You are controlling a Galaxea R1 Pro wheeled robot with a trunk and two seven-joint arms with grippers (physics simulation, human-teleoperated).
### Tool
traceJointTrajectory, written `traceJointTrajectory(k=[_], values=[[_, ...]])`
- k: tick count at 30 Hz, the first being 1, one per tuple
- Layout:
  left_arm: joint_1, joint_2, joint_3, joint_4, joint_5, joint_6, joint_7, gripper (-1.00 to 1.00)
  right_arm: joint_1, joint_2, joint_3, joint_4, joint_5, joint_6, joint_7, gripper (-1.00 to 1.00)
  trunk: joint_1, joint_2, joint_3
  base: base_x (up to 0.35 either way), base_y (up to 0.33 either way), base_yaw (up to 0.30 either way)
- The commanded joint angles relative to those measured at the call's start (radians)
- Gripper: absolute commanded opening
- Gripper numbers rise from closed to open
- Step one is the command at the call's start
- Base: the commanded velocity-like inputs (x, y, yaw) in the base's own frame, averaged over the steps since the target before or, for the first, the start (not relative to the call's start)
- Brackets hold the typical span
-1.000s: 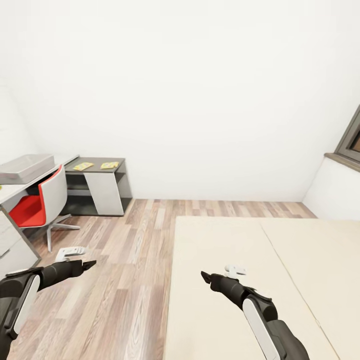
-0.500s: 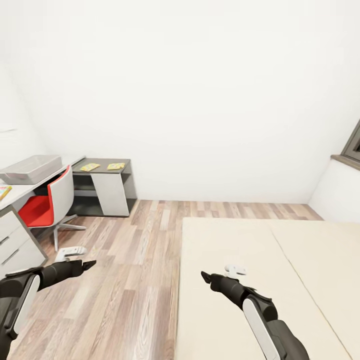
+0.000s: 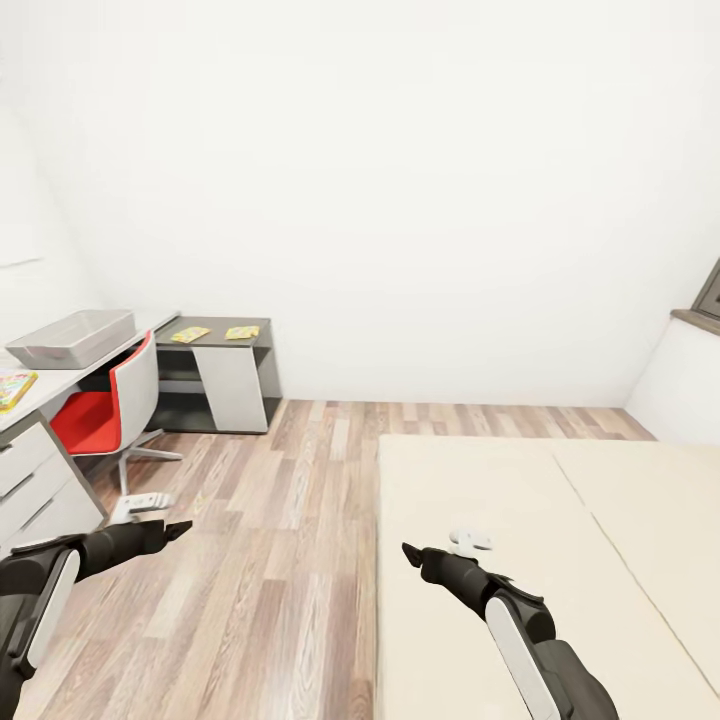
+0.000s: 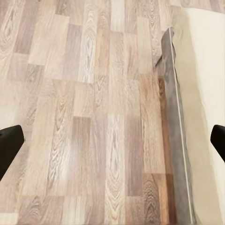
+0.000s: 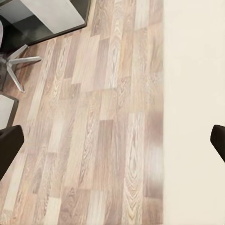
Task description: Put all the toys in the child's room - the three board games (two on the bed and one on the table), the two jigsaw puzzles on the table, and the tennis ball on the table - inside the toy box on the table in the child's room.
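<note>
Both pincers, left pincer (image 3: 150, 515) and right pincer (image 3: 440, 548), gape empty (nothing held), so roll squarely toward the counter (image 3: 60, 380) and its toy box (image 3: 72, 338).

Your robot's two arms are showing black shells with white panels.

You are looking at a left end effector (image 3: 150, 514) and a right end effector (image 3: 436, 548) tapering to dark pointed tips, each carrying a small white fitting near the wrist; forearms are wearing long white inlays, and black fingertips (image 4: 9, 147) are framing the wrist views.
</note>
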Motion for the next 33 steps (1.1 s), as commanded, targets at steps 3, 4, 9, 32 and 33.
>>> traceJointTrajectory(k=[3, 4, 9, 32, 33], values=[[-0.001, 0.000, 0.001, 0.000, 0.006, 0.008, -0.001, 1.00, -0.001, 0.000, 0.000, -0.001, -0.001, 0.005, 0.001, 1.00, 0.001, -0.002, -0.002, 0.000, 0.206, 0.000], [-0.001, 0.001, 0.001, 0.000, 0.006, 0.008, -0.001, 1.00, -0.001, 0.000, 0.000, -0.001, -0.001, 0.005, 0.001, 1.00, 0.001, -0.002, -0.002, 0.000, 0.212, 0.000], [-0.001, 0.000, 0.001, 0.000, 0.006, 0.008, -0.001, 1.00, -0.001, 0.000, 0.000, -0.001, -0.001, 0.005, 0.001, 1.00, 0.001, -0.002, 0.000, 0.003, 0.220, -0.067], [-0.001, 0.001, 0.003, 0.000, 0.009, 0.006, -0.002, 1.00, -0.001, 0.000, 0.000, -0.001, -0.001, 0.005, 0.001, 1.00, 0.001, -0.002, 0.008, 0.025, 0.088, -0.061], [-0.001, 0.001, 0.003, 0.000, 0.009, 0.006, -0.002, 1.00, -0.001, 0.000, 0.000, -0.001, -0.001, 0.005, 0.001, 1.00, 0.001, -0.002, 0.008, 0.000, 0.174, 0.000]])
